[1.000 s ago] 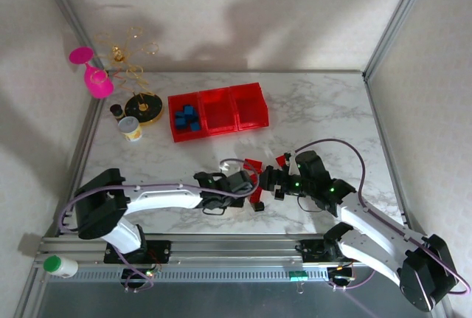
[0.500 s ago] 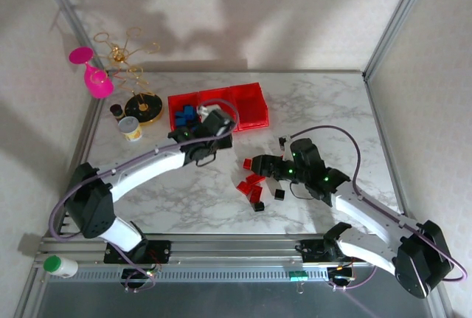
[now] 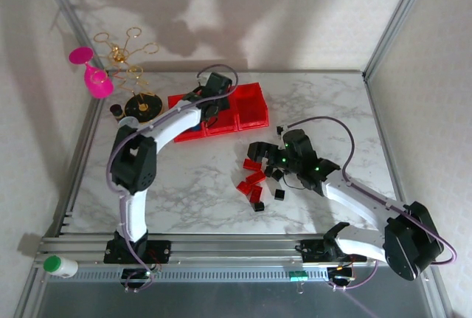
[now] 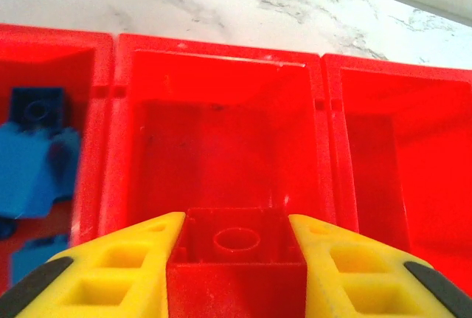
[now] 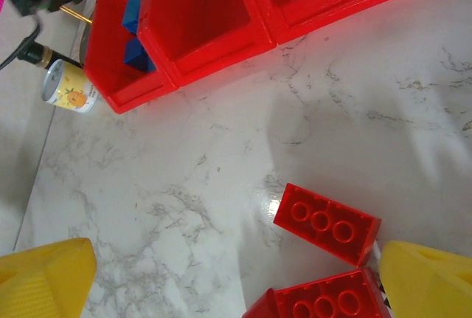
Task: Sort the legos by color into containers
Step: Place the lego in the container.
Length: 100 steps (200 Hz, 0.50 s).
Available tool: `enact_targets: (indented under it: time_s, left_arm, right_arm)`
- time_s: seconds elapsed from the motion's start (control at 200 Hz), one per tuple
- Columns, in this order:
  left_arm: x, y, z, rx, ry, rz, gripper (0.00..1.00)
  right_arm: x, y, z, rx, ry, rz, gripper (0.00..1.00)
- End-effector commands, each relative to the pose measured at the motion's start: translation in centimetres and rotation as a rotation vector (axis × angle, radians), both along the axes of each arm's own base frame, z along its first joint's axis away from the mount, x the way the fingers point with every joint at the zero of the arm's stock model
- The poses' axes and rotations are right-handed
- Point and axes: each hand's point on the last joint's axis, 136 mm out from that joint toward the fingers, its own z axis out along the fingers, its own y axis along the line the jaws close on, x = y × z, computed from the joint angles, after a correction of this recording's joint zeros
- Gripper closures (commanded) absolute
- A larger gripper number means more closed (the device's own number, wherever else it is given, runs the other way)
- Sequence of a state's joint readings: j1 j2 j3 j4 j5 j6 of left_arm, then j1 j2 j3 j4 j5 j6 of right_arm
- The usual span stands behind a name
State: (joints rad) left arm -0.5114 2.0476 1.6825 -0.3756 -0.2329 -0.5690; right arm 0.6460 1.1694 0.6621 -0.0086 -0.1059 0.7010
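The table top (image 3: 324,104) is white marble-patterned board, closed in by pale walls (image 3: 295,15) and slanting aluminium frame posts (image 3: 391,23). At its far left corner stand a pink plastic goblet (image 3: 92,74) and a gold wire stand (image 3: 122,52). A small round yellow-and-white cup (image 5: 70,91) sits just beside the left end of the row of three bright red open-topped plastic bins (image 3: 251,105).

The left gripper (image 4: 236,259) hangs over the middle bin (image 4: 221,126). Its yellow fingers (image 4: 110,266) pinch a red square plastic brick (image 4: 236,248) from both sides, tube ring up. The brick is held above the near part of that bin, whose floor is bare. The bin to its left holds blue plastic bricks (image 4: 33,163).

Nearer the arms, loose red bricks (image 3: 251,181) and a few black bricks (image 3: 279,194) lie scattered on the marble. The right gripper (image 5: 236,281) is low over this group with its jaws spread wide, one yellow finger (image 5: 44,274) on each side of the wrist view. Between them, close to the right-hand finger, lies a red oblong brick (image 5: 327,223), upside down with tube rings up. A second red oblong brick (image 5: 321,302) lies just beside it at the lower edge. Neither finger touches a brick, as far as can be seen.
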Motion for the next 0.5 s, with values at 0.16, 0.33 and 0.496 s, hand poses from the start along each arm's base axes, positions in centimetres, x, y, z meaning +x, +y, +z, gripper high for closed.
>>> enact_targets:
  time_s: [0.16,0.33,0.496]
  left_arm:
    - [2.3,0.1,-2.9,0.085,0.05,-0.008,0.57]
    - [2.1,0.2,-1.8,0.086,0.04,-0.018,0.51]
    - [0.7,-0.7,1.2,0.026,0.009,-0.061,0.51]
  right_arm:
    - [1.1,0.3,1.3,0.018,-0.038,-0.021,0.01]
    - [1.4,0.0,1.6,0.013,-0.045,-0.027,0.01]
    - [1.5,-0.4,2.1,0.002,-0.057,-0.03,0.01]
